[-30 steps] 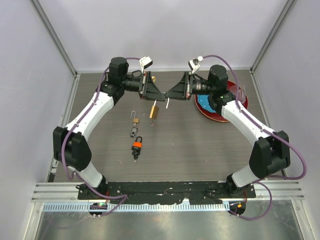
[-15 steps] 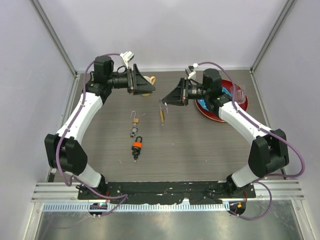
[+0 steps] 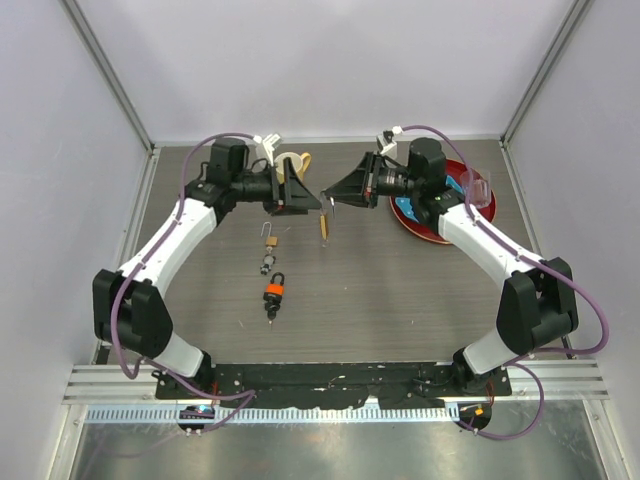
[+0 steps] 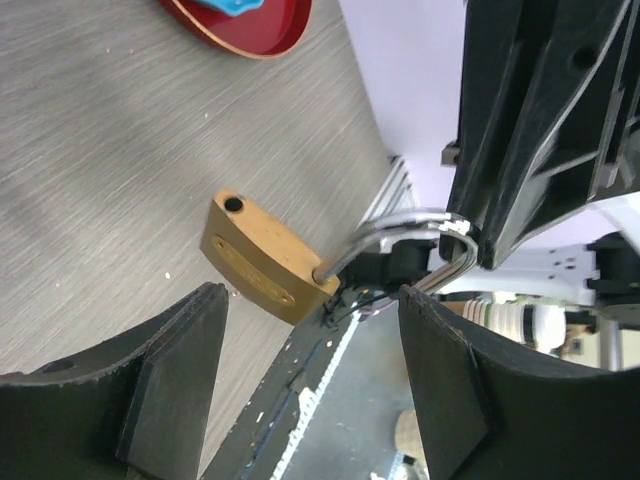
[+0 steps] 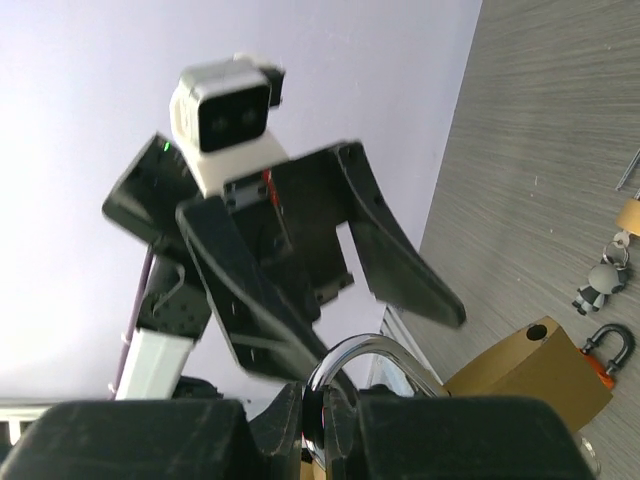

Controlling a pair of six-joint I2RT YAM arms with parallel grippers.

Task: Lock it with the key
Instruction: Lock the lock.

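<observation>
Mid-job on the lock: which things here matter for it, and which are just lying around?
In the job: brass padlock, hung by its shackle from the shut right end effector; open left end effector beside it; possibly the figure keyring, though which key fits I cannot tell.
Lying about: small padlock, orange padlock, red plate, clear cup, yellow mug.

In the right wrist view the shackle (image 5: 360, 342) of the brass padlock (image 5: 525, 385) runs down between the jaws of the right gripper (image 5: 320, 405), so its lower end is hidden. A small brass lock (image 5: 630, 215) is cut off by that picture's right edge. From above, the padlock shows edge-on, its keyhole too small to tell. The right arm (image 3: 490, 250) covers part of the red plate (image 3: 418, 233). A yellow mug sits partly hidden behind the left arm (image 3: 185, 225).
</observation>
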